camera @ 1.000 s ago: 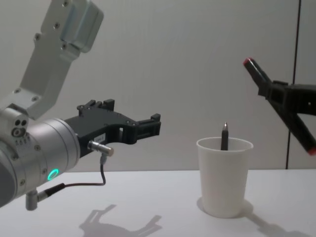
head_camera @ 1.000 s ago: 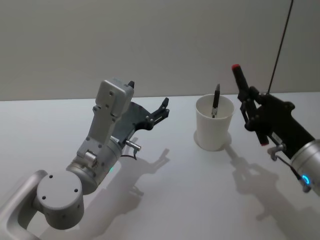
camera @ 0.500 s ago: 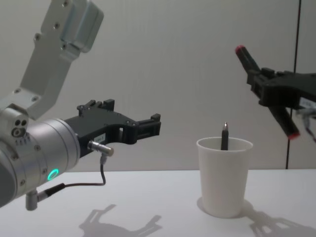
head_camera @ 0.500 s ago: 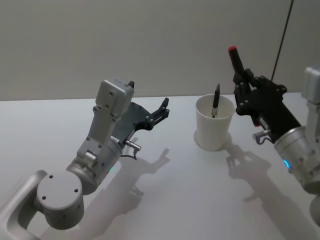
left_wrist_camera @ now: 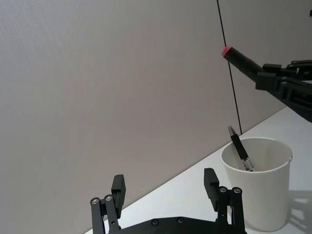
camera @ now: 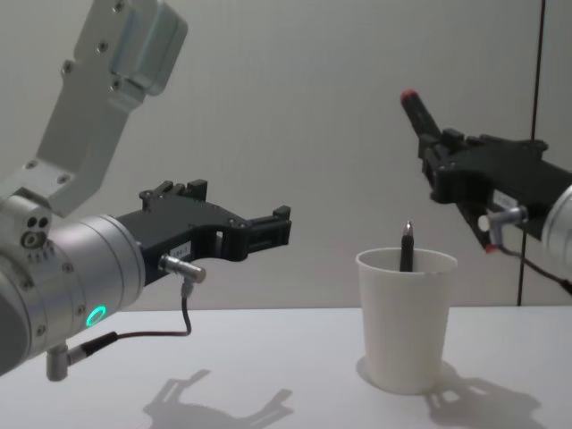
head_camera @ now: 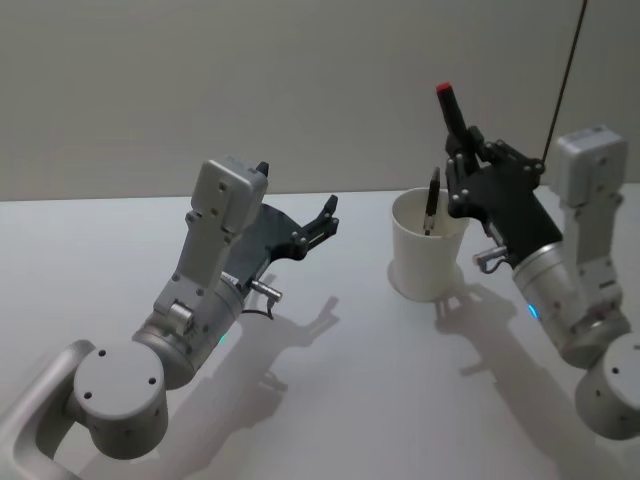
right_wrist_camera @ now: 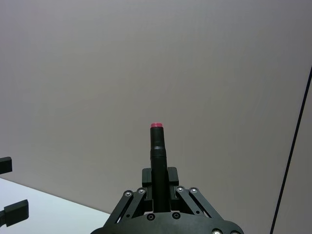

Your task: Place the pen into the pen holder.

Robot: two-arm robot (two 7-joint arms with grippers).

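On the left, the left gripper (head_camera: 325, 218) hangs above the white table (head_camera: 330, 400) with its fingers spread and nothing between them, parked exactly where it was a second ago and well apart from the cup. To its right stands the pen holder (head_camera: 428, 246), a white paper cup, with one black pen (head_camera: 432, 200) already leaning inside against the rim. Farther right, the right gripper (head_camera: 462, 160) has swung inward from the table's right side over the last second and now hovers just above and beside the cup's right rim, its fingers pinching a dark red-capped pen (head_camera: 452, 110) that points up and tilts away. That likely puts the insertion close, though the pen must probably be tipped down first. The pen already in the cup takes up part of the opening, and a dark cable (head_camera: 565, 75) hangs behind.
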